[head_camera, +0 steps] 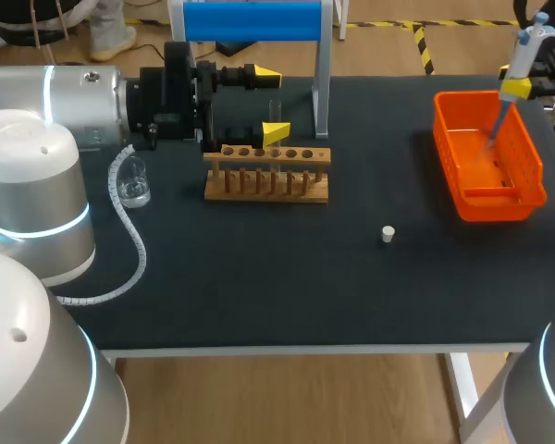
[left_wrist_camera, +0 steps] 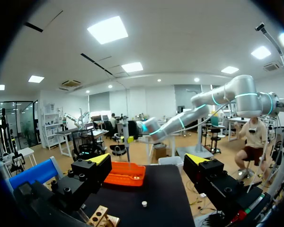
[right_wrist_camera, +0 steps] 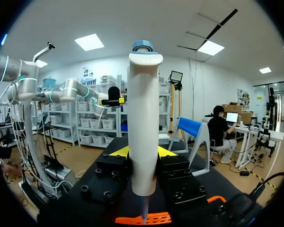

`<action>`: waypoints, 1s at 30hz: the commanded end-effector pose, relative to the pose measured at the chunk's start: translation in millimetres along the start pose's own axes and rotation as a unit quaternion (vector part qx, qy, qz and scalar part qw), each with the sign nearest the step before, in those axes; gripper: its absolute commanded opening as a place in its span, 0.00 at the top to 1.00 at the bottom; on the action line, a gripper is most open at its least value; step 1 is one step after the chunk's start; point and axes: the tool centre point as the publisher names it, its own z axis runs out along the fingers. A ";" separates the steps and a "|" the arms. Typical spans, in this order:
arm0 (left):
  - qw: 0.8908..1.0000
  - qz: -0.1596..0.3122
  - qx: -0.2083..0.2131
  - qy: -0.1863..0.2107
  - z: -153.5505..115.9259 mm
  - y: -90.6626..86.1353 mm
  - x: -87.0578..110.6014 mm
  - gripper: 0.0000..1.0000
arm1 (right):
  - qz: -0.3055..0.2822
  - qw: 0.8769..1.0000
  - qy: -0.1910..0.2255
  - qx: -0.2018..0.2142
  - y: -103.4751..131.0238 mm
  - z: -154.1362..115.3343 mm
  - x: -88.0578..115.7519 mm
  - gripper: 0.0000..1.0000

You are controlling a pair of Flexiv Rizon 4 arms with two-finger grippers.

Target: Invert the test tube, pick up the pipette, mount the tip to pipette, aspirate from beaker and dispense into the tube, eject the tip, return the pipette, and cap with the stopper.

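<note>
Right claw [right_wrist_camera: 143,151] had both yellow-tipped fingers closed against the white pipette [right_wrist_camera: 143,118], gripping its handle from two sides. The blue plunger cap stood above the fingers and the thin lower end pointed down. From overhead, the pipette [head_camera: 527,46] hung tilted over the orange bin [head_camera: 536,176] at the table's right, its lower end reaching down inside the bin. It looked light, stiff and smooth, so a grip on the thick handle seemed safest, since the narrow end would likely bend or slip.

Left claw [head_camera: 270,104] was wide open and held nothing, its fingers well above a clear test tube [head_camera: 275,109] that stood in the wooden rack [head_camera: 268,176]. The tube looked like glass, so probably slick and fragile. A small beaker [head_camera: 134,183] stood left of the rack, and a white stopper [head_camera: 387,234] lay alone on the dark table [head_camera: 259,277], well apart from the rack and the bin.

No brand, label or other writing could be read.
</note>
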 end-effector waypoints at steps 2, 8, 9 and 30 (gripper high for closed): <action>1.000 0.000 0.001 0.000 -0.5 0.4 -0.2 0.00 | 0.000 1.000 0.025 -0.005 -4.4 -13.0 -2.3 1.00; 1.000 0.000 0.001 0.000 -0.5 0.4 -0.2 0.00 | 0.001 0.999 0.032 -0.006 -7.2 -14.5 -1.6 1.00; 1.000 0.000 0.001 0.000 -0.5 0.4 -0.2 0.00 | 0.001 0.999 0.033 -0.006 -7.7 -14.1 -1.6 1.00; 1.000 0.000 0.001 0.000 -0.5 0.4 -0.2 0.00 | 0.020 0.999 0.036 0.001 -15.5 -0.8 -7.4 1.00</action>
